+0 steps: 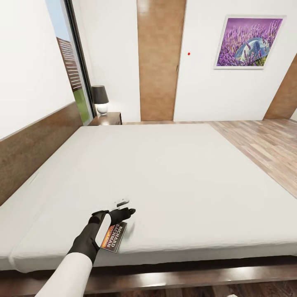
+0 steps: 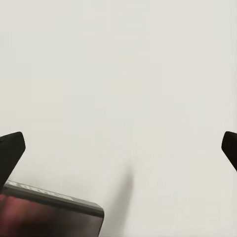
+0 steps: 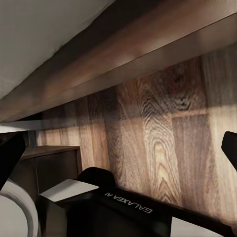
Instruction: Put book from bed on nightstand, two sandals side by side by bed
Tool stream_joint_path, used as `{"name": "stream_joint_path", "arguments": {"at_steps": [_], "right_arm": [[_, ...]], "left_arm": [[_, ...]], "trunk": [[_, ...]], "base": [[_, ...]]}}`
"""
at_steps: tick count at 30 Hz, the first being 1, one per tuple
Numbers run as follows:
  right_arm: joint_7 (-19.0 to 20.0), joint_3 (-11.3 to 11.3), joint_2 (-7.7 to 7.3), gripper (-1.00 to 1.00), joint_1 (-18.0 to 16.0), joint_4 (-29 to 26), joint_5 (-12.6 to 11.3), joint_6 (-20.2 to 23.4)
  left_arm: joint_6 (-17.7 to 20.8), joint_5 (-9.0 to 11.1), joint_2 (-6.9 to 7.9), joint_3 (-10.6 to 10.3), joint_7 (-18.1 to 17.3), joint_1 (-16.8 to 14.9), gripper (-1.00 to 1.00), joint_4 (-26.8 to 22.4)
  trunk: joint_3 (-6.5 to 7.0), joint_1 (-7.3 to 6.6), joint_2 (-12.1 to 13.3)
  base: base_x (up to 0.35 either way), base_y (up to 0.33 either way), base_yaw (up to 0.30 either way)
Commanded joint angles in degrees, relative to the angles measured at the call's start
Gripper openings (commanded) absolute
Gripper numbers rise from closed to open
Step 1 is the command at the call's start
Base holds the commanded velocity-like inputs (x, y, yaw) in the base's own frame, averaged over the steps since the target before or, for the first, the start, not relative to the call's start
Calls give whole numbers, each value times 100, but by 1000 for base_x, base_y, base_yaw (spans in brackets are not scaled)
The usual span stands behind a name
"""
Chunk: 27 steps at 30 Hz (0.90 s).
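Hovered left claw (image 1: 122, 211), spread wide, over book (image 1: 114, 236) lying at bed (image 1: 185, 173) near edge. Not yet gripped, judging by this. Left undone: carrying to nightstand (image 1: 108, 119) by far corner; sandals too. Right claw (image 3: 118, 148) spread over floor (image 3: 163, 143).

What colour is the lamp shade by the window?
The lamp shade is black, on a white base; the head view shows it best.

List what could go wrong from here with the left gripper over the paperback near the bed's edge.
The open left gripper sits beyond the dark orange-banded paperback book, which shows at just one corner of the left wrist view; closing now may miss it. The book lies near the front edge of the whitish-grey mattress bed, so a nudge could push it onto the wood-plank floor.
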Motion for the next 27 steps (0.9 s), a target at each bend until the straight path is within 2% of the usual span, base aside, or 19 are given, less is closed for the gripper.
{"name": "stream_joint_path", "arguments": {"at_steps": [1,11,27], "right_arm": [[19,-3,-3,100,-9,25,-27,-3],[13,-3,-3,100,-9,26,-27,-3],[16,-3,-3,100,-9,26,-27,-3]], "left_arm": [[35,-4,-7,30,-29,-3,100,-5],[35,-4,-4,31,-29,-3,100,-5],[35,-4,-4,31,-29,-3,100,-5]], "trunk": [[-5,-1,-2],[-5,-1,-2],[-5,-1,-2]], "base": [[0,0,0],[-106,0,0],[-6,0,0]]}}
